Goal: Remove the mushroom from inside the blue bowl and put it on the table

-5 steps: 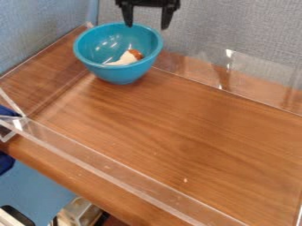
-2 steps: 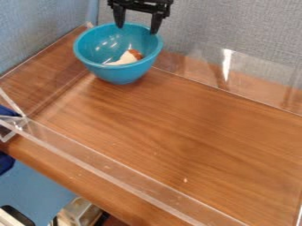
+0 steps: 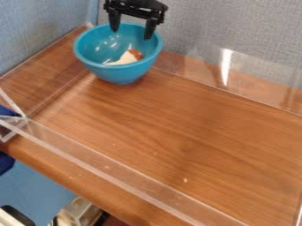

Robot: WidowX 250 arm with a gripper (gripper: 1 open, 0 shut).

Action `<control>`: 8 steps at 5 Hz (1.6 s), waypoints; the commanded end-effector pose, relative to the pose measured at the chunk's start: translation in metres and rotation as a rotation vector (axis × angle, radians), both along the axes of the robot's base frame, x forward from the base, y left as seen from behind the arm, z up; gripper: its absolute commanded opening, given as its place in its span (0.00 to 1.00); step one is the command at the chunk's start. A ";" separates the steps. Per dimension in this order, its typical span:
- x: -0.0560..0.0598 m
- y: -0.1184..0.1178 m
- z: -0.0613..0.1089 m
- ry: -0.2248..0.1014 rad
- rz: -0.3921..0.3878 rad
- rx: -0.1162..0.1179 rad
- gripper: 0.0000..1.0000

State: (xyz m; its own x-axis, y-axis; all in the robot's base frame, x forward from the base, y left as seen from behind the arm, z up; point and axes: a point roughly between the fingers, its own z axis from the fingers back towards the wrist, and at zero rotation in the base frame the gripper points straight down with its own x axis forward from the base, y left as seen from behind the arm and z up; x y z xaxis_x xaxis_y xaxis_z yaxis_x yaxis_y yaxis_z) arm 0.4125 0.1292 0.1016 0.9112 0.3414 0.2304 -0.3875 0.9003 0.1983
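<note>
The blue bowl [image 3: 115, 54] stands at the far left corner of the table [image 3: 189, 124]. Inside it lies the mushroom [image 3: 130, 56], cream stem and orange-brown cap, resting against the bowl's right inner wall. My gripper [image 3: 131, 32] hangs over the bowl's far rim with its two black fingers spread apart, open, nothing between them. Its fingertips reach just about rim height, a little above and behind the mushroom.
Low clear acrylic walls [image 3: 236, 66] run around the table's edges. A blue-grey backdrop [image 3: 48, 22] rises behind the bowl. Bare wood spreads to the right and front of the bowl.
The gripper has moved left and down toward the bowl, from above its right rim to over its back rim. It stays open. Bowl and mushroom have not moved.
</note>
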 end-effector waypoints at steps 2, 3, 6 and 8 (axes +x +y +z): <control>0.003 0.007 0.000 -0.020 0.004 0.044 1.00; 0.001 0.018 -0.012 0.003 -0.022 0.057 1.00; -0.006 0.048 -0.024 0.042 0.002 0.059 0.00; 0.006 0.053 -0.022 0.043 -0.009 0.065 0.00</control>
State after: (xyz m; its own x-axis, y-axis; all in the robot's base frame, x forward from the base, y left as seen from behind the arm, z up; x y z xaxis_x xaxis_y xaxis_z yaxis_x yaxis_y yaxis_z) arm 0.4119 0.1725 0.0516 0.9411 0.3095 0.1364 -0.3362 0.9001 0.2773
